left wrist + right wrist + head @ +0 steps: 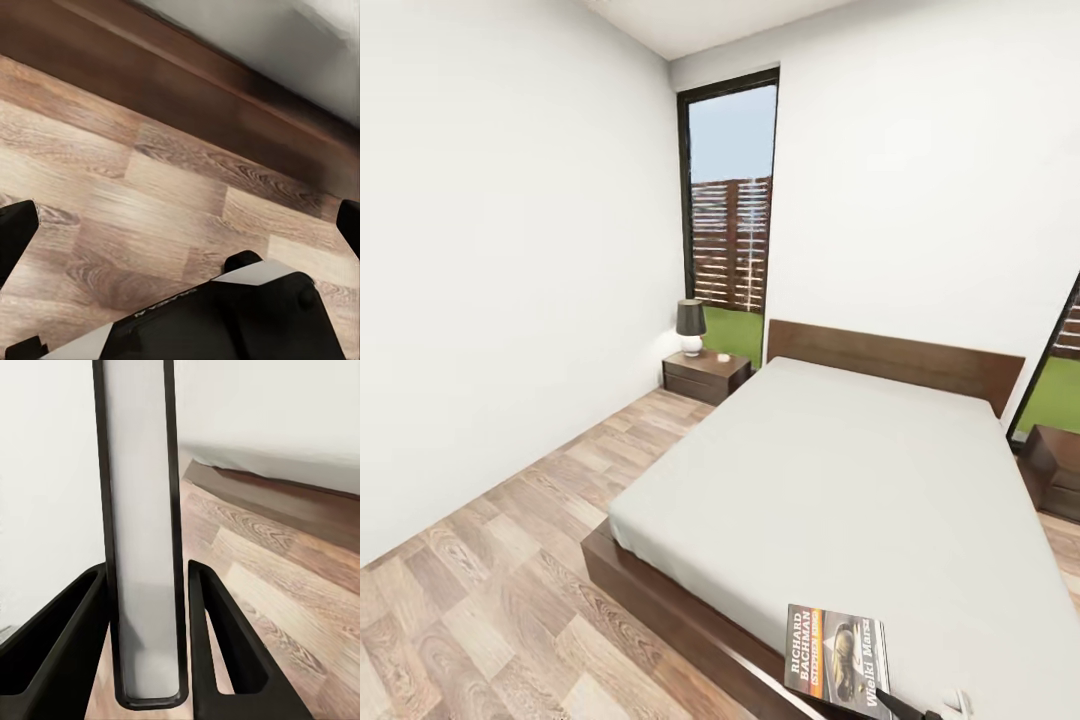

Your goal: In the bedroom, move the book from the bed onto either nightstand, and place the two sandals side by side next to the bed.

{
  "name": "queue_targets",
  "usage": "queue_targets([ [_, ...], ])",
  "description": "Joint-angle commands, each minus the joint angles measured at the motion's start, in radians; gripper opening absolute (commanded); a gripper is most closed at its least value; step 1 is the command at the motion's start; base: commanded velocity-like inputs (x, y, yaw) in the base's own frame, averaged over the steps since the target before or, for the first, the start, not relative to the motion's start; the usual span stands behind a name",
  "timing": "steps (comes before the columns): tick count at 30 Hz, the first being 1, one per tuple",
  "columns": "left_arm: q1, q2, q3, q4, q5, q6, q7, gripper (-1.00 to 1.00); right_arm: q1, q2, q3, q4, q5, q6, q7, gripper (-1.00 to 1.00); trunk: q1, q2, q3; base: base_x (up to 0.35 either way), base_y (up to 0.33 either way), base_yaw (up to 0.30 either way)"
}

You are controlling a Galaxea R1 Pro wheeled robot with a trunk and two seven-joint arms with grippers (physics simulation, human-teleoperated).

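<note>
Looking from the head camera, the book (838, 658) shows at the near end of the bed (840, 480), held up at its lower edge by the right gripper (932, 712). A nightstand (705, 375) carries a lamp (691, 327).

At the left wrist, the left gripper (180, 225) is spread wide above the floor (150, 202).

At the right wrist, both fingers (225, 637) clamp the book's edge.
</note>
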Motion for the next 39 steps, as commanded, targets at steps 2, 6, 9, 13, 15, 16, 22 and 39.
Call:
queue_targets([
  [2,0.000,0.000,0.009,0.001,-0.011,-0.005,0.009,1.00,-0.001,0.000,0.008,0.003,-0.007,-0.009,0.003,-1.00,0.000,-0.001,-0.001,0.000,0.000,0.199],
  [6,0.001,-0.001,0.009,0.001,-0.011,-0.005,0.052,1.00,-0.001,-0.001,0.008,0.003,-0.006,-0.009,0.003,-1.00,0.000,-0.001,-0.001,0.000,0.000,0.199],
  [9,0.001,-0.001,0.009,0.002,-0.011,-0.005,0.066,1.00,-0.001,0.000,0.008,0.003,-0.007,-0.009,0.003,-1.00,0.000,-0.001,-0.001,0.000,0.000,0.199],
  [13,0.001,0.000,0.010,0.001,-0.010,-0.005,0.072,1.00,-0.001,0.000,0.008,0.003,-0.006,-0.009,0.002,-1.00,0.000,-0.001,-0.001,0.000,0.000,0.199],
  [15,0.001,0.002,0.010,0.000,-0.010,-0.006,0.072,1.00,-0.001,0.000,0.008,0.003,-0.006,-0.009,0.002,-1.00,0.000,-0.001,-0.001,0.000,0.000,0.199],
  [16,0.001,0.002,0.011,0.000,-0.010,-0.006,0.073,1.00,-0.001,0.000,0.008,0.003,-0.007,-0.009,0.002,-1.00,0.000,-0.001,-0.001,0.000,0.000,0.199],
  [22,0.001,0.004,0.011,0.000,-0.010,-0.006,0.073,1.00,-0.001,0.000,0.008,0.003,-0.007,-0.009,0.002,-1.00,0.000,-0.001,-0.001,0.000,0.000,0.199],
  [39,0.001,0.003,0.010,0.000,-0.010,-0.006,0.073,1.00,-0.001,0.000,0.008,0.003,-0.007,-0.009,0.002,-1.00,0.000,-0.001,-0.001,0.000,0.000,0.199],
])
